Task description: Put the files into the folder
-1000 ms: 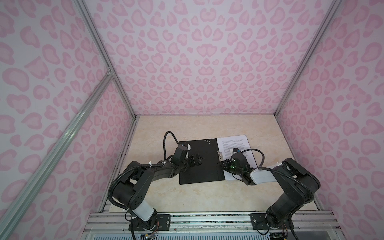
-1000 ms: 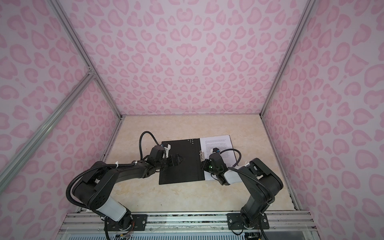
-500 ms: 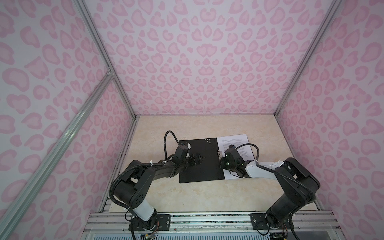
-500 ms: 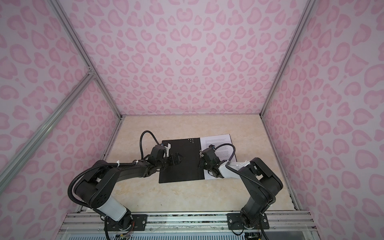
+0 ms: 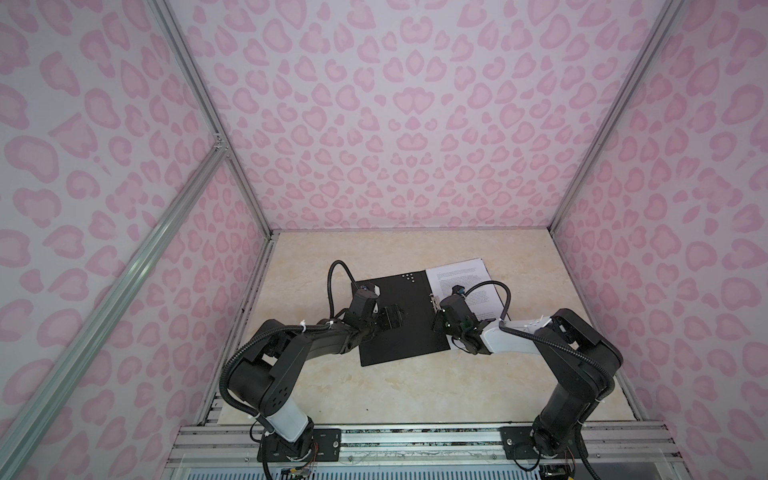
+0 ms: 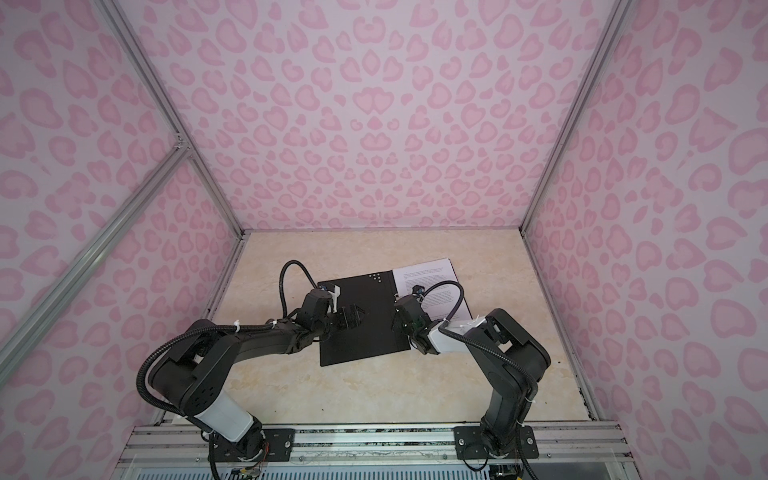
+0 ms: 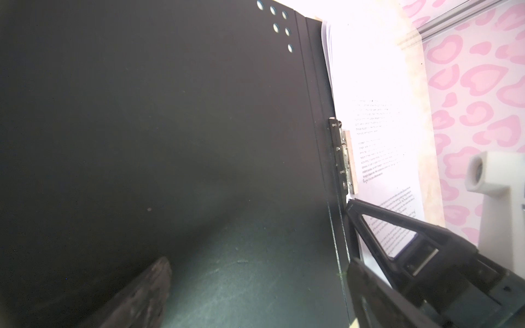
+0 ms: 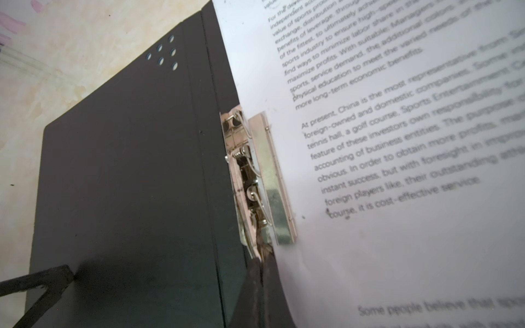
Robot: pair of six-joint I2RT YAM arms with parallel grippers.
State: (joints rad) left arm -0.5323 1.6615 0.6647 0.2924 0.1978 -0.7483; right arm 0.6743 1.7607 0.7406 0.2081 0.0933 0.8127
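A: Why is the left gripper (image 5: 390,321) spread wide over the black left flap of the folder (image 5: 409,340)?
B: Probably to keep it lying open on the table (image 5: 415,382).
A: And the right gripper (image 8: 262,265), pinched shut at the end of the metal clip (image 8: 265,176)?
B: Working its lever, I'd guess. The files (image 5: 461,276) lie on the right half, with the clip's bar on their edge.

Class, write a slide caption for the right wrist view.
Right gripper, jaws shut, at the metal clip of the open folder, beside the printed files.
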